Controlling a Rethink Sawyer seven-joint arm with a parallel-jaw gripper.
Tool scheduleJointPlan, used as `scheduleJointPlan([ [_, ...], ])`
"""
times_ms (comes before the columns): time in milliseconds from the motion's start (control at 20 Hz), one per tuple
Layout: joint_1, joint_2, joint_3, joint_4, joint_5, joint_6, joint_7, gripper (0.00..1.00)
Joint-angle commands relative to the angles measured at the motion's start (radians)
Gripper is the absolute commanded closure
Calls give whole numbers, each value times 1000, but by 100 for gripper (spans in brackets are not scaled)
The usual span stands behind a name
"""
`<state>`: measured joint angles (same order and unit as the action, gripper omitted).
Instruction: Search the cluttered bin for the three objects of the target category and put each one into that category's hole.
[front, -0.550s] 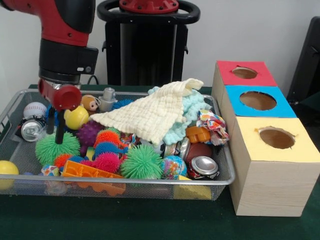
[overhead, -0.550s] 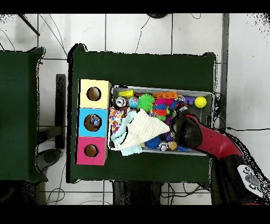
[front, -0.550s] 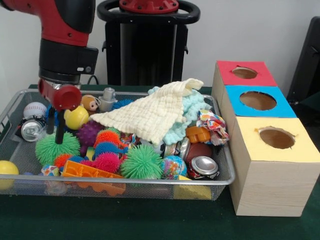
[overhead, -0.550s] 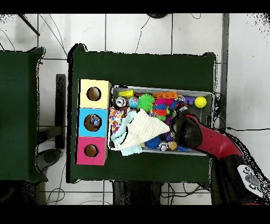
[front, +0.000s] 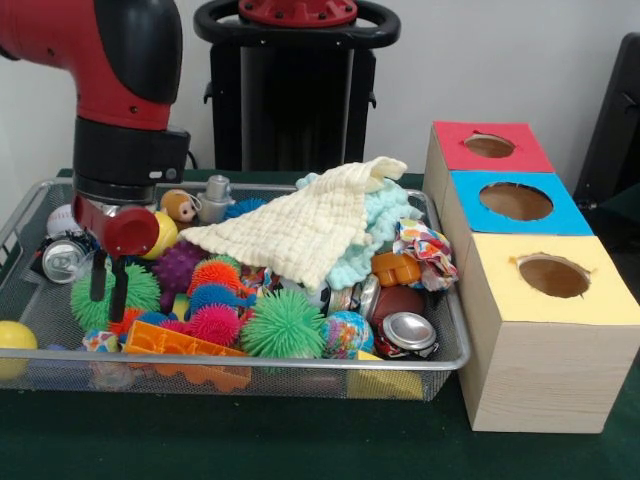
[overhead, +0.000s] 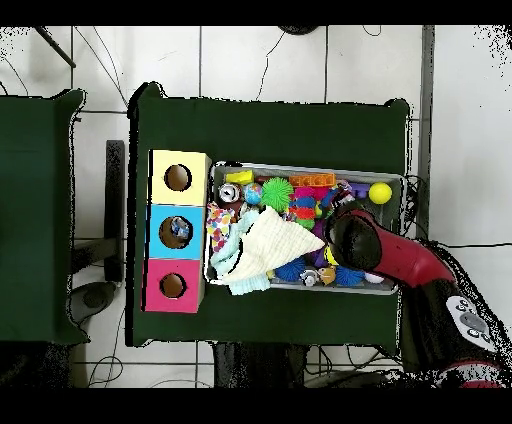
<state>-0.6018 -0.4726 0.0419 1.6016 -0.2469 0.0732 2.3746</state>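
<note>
The silver wire-mesh bin (front: 300, 362) is full of toys; it also shows in the overhead view (overhead: 310, 170). One silver-topped can (front: 65, 260) lies at the bin's left end. Another can (front: 405, 332) lies at the front right corner, and it shows in the overhead view (overhead: 229, 193). My gripper (front: 108, 288) hangs open and empty over a green spiky ball (front: 92, 300), just right of the left can. In the overhead view the arm (overhead: 370, 245) hides the gripper. The clear plastic bottle is out of view.
A wooden box to the right of the bin has a red hole (front: 490, 145), a blue hole (front: 515, 200) and a yellow hole (front: 553, 275). A cream cloth (front: 300, 230) drapes over the bin's middle. Spiky balls, an orange block (front: 180, 340) and a yellow ball (front: 15, 335) fill the front.
</note>
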Motion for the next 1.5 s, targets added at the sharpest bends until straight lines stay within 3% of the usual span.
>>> scheduleJointPlan([
  [50,5,96,63,-75,-62,-36,-11,0],
  [750,26,75,-2,-15,-93,58,-23,0],
  [1500,23,-10,12,24,-82,156,-58,0],
])
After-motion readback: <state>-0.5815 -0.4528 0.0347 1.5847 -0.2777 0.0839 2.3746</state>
